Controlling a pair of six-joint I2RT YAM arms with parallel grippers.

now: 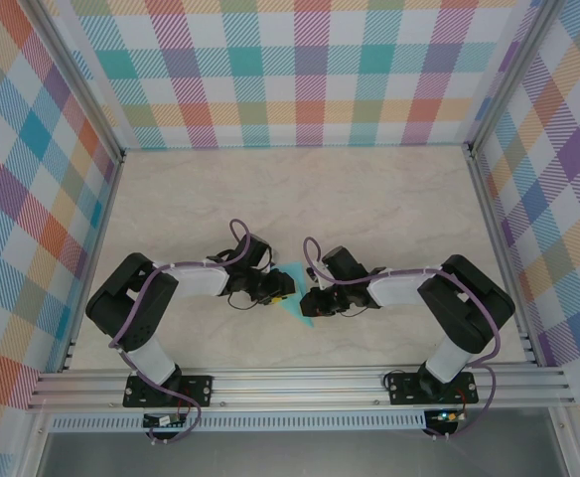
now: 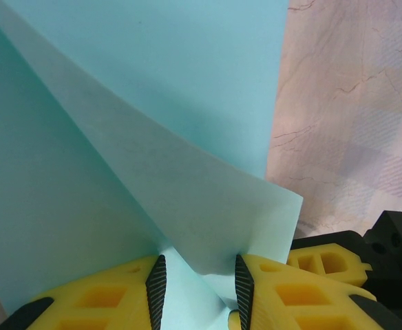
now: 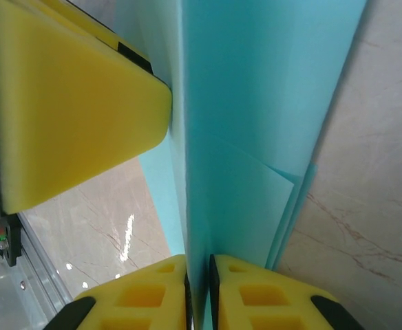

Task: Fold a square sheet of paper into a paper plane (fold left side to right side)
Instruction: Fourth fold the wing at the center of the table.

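Right end effector part-open round the sheet of paper, left end effector half-open round its flap: line edges up before creasing.

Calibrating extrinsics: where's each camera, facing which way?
Top external: above and behind, looking down at the table; left arm, right arm show.
Left wrist: looks along the left gripper at the turquoise paper.
Right wrist: looks along the right gripper, part-open round that paper.
Shared: both wrist views catch the paper and the other gripper's yellow finger.
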